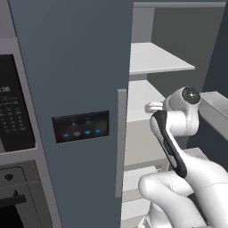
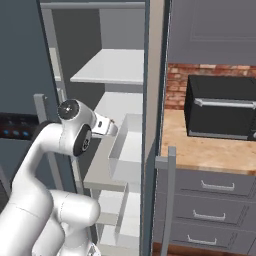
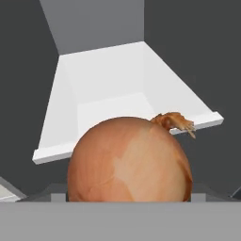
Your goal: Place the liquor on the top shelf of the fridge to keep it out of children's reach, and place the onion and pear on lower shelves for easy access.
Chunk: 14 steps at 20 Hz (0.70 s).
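The onion, brown-orange with a dry stem tuft, looms right in front of the hand camera and hides the fingertips; it hangs in my grip in front of a white bin. My arm reaches into the open fridge, and my hand is level with the second shelf. The top shelf lies bare above it. The liquor and the pear are out of view.
Black-fronted wall ovens stand left of the fridge. The open fridge door with its white bins hangs to the right of my hand. A black microwave sits on the wooden counter over grey drawers.
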Tool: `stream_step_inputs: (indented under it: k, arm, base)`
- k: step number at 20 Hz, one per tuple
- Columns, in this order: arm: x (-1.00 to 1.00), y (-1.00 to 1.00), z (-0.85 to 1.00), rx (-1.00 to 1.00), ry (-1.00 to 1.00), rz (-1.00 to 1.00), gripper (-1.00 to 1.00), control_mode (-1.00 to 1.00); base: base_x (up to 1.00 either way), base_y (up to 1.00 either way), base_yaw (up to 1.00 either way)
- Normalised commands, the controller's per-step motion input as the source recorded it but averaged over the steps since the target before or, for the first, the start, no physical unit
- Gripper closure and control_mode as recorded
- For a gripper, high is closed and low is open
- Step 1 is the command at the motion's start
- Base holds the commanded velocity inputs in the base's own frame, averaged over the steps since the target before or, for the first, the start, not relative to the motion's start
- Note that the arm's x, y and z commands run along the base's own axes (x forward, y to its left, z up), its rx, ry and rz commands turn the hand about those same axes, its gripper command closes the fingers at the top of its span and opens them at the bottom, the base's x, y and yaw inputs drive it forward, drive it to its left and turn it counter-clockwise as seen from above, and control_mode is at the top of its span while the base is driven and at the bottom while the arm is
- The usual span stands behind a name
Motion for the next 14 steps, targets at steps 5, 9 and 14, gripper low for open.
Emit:
stream_step_inputs:
  k: [5, 9, 14]
  arm:
    - [0.42, -0.1, -0.14, 0.0, 0.0, 0.04, 1.0, -1.0]
    - [0.47, -0.12, -0.26, 0.0, 0.0, 0.04, 1.0, -1.0]
    - [0.48, -0.08, -0.28, 0.0, 0.0, 0.04, 1.0, -1.0]
  base:
    - [0.0, 0.0, 0.0]
    - [0.0, 0.0, 0.0]
    - [0.0, 0.0, 0.0]
